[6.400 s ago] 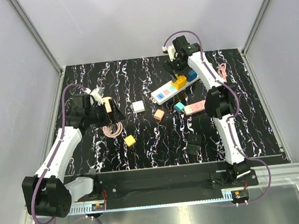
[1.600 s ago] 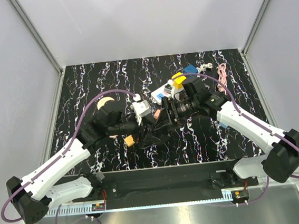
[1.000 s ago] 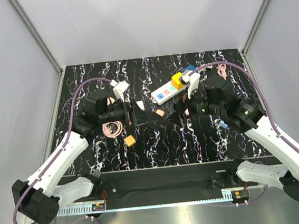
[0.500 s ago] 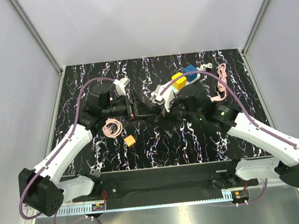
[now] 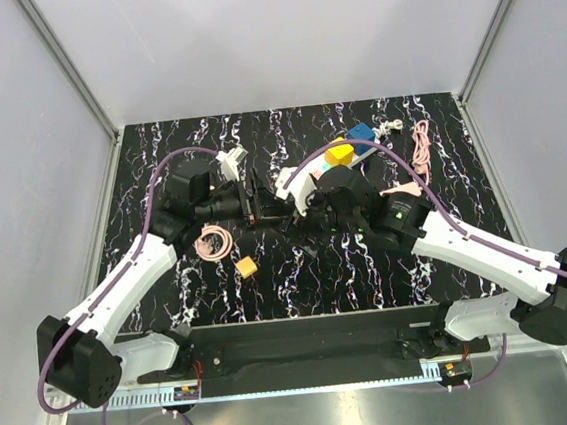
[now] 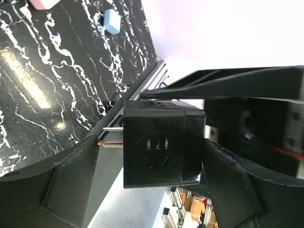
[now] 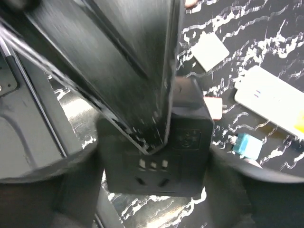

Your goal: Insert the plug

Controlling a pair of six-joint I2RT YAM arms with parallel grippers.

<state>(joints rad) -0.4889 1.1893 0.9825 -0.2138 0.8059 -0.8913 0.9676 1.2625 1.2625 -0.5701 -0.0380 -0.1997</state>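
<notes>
- The plug is a black cube with a socket face and flat metal prongs. It is held off the desk, near its middle.
- The side walls stand well apart from it. A white power strip and a teal block lie on the desk close by.
- The left end effector reaches rightward, set wide, pinching the plug between prong tips and back face.
- The right end effector reaches leftward to meet it. Its blurred fingers flank the cube, and I cannot tell whether they clamp it.
</notes>
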